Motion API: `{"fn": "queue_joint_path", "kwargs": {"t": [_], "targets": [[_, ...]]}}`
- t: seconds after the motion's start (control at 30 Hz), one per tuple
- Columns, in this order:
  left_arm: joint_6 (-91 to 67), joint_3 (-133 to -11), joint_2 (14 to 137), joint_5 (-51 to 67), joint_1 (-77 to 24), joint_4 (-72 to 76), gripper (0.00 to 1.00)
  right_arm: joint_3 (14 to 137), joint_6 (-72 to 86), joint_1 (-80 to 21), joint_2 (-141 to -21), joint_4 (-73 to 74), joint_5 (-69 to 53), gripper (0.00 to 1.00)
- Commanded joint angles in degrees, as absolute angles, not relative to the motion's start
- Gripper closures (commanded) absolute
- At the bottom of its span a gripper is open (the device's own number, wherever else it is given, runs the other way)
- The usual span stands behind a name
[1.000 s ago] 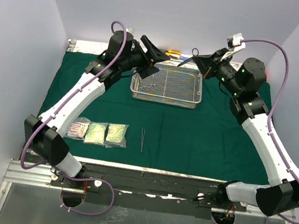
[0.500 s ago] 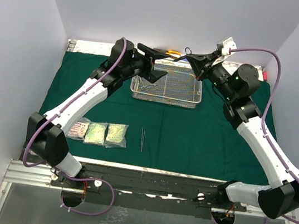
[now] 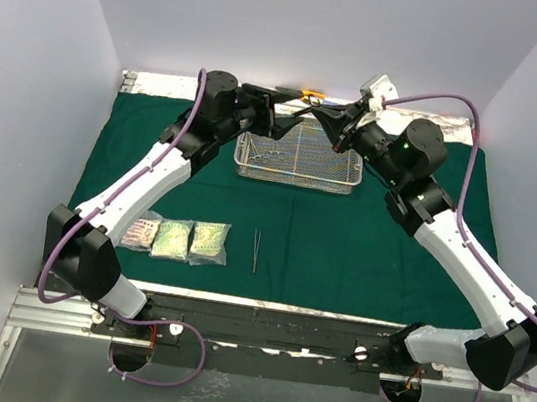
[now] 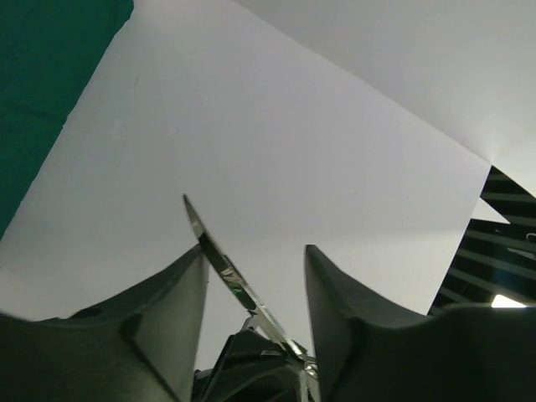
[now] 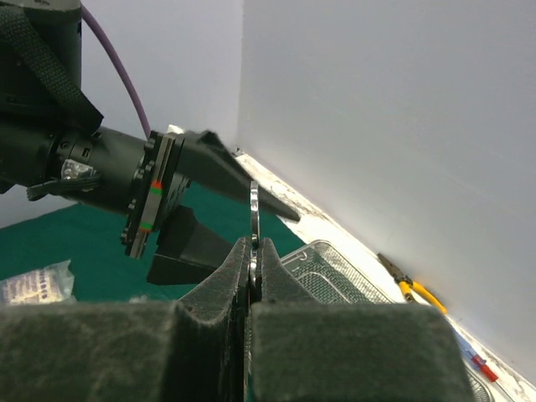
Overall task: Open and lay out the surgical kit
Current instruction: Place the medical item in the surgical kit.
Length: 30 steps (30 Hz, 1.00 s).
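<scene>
The dark green cloth lies spread on the table. The steel mesh tray stands at its back middle with scissor-like clamps inside. Three clear packets and slim forceps lie near the front. My right gripper is shut on a thin steel instrument, held up above the tray's back edge. My left gripper is open, its fingers on either side of that instrument without closing on it.
A yellow-handled tool lies behind the tray by the back wall. Red and blue pens lie further right along the wall. White walls close in the back and both sides.
The right gripper has moved toward the left one above the tray's back edge. The right one carried the steel instrument to the left, and the left one's open fingers now straddle it.
</scene>
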State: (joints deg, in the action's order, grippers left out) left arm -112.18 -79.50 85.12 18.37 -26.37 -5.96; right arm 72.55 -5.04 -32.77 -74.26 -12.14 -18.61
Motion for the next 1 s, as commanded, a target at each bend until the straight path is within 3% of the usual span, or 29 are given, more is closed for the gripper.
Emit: {"fn": "queue_joint_path", "kwargs": {"t": [0.0, 0.27, 0.37, 0.43, 0.5, 0.6, 0.67, 0.97], "targets": [[-117.7, -76.3, 83.4, 19.1, -26.6, -3.6, 0.56, 72.9, -6.6, -33.7, -74.9, -13.7, -17.6, 0.99], [-118.5, -75.0, 84.1, 19.6, -26.6, -1.4, 0.83, 72.5, -6.7, -34.6, -75.1, -13.2, -18.4, 0.99], [-118.8, -74.7, 84.0, 19.7, -26.5, -0.4, 0.99, 72.2, -5.1, -34.7, -75.1, -12.0, -18.6, 0.99], [-118.6, -74.5, 84.1, 19.6, -26.6, -0.2, 1.0, 73.0, -3.9, -34.7, -75.4, -9.6, -18.5, 0.99], [-117.5, -74.3, 84.2, 19.1, -26.5, 0.4, 1.0, 73.9, -2.1, -34.7, -75.1, -6.8, -18.1, 0.82], [-112.5, -74.8, 84.3, 17.2, -26.6, 1.1, 1.0, 72.4, 2.2, -34.6, -72.6, -5.3, -17.4, 0.45], [-108.8, -75.2, 84.3, 15.9, -26.5, 1.4, 1.0, 71.5, 4.4, -34.7, -70.4, -4.2, -17.8, 0.33], [-81.0, -78.9, 85.1, 12.2, -26.2, 4.3, 1.0, 71.2, 17.8, -34.7, -62.1, 5.9, -19.6, 0.19]]}}
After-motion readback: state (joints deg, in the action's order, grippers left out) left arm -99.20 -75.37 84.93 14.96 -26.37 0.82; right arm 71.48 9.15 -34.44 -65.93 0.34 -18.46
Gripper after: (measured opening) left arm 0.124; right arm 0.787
